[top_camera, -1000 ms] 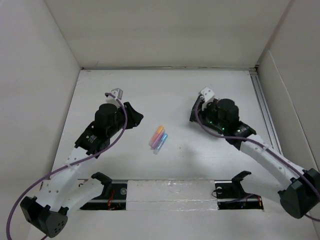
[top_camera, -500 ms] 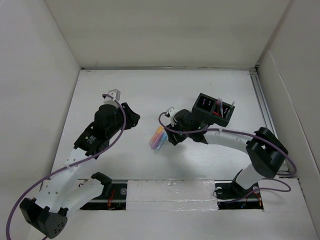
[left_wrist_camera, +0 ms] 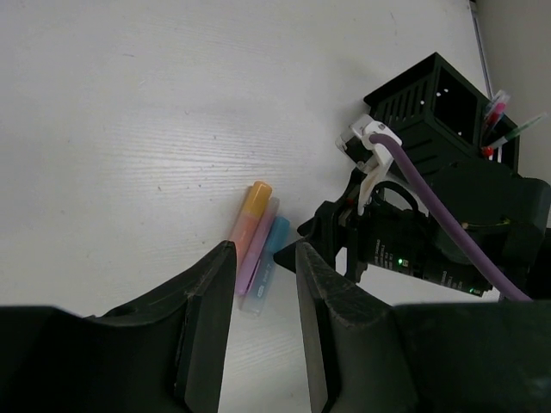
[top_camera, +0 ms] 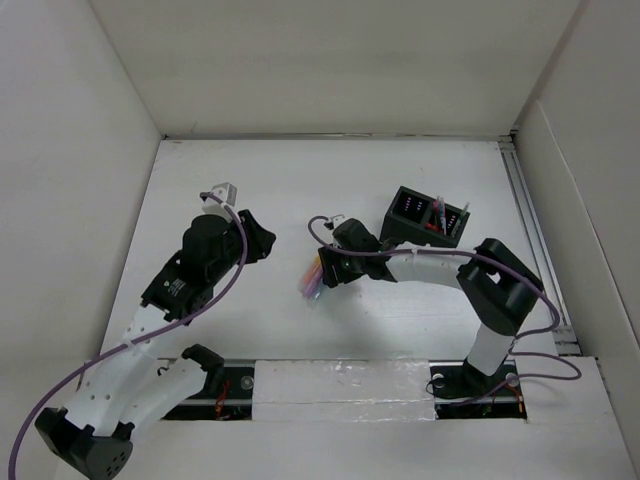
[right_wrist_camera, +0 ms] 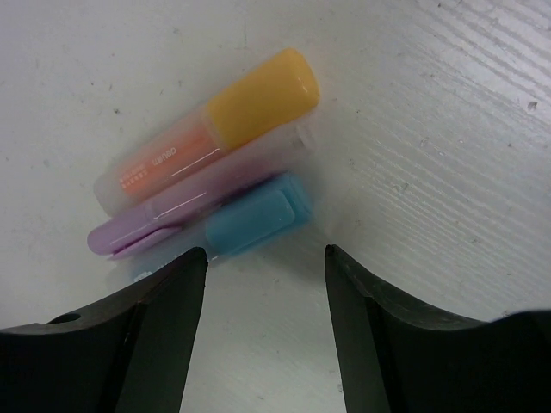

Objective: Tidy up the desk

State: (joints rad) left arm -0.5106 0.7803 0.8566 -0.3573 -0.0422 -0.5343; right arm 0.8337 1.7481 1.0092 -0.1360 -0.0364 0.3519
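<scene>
**Desk with open grippers at a cluster of highlighters**

The desk is seen as a white matte tabletop filling the floor of the enclosure. It is walled by white panels, and a metal rail is set along its right edge.

The right gripper is held low over the middle of the desk with its jaws spread wide and nothing gripped. The left gripper is held well above the surface on the left side; its jaws are parted by a narrower gap and nothing is gripped.

A black two-compartment organizer box stands right of centre, and pens are seen standing in its right-hand compartment.

Three highlighters lie side by side and touching: one orange-capped, one purple-capped, one blue-capped. In the right wrist view the blue cap is seen just ahead of the gap between the fingertips. Small white print on the orange barrel is visible only in that view and cannot be read. The organizer box and the right wrist are shown together only in the left wrist and top views.
</scene>
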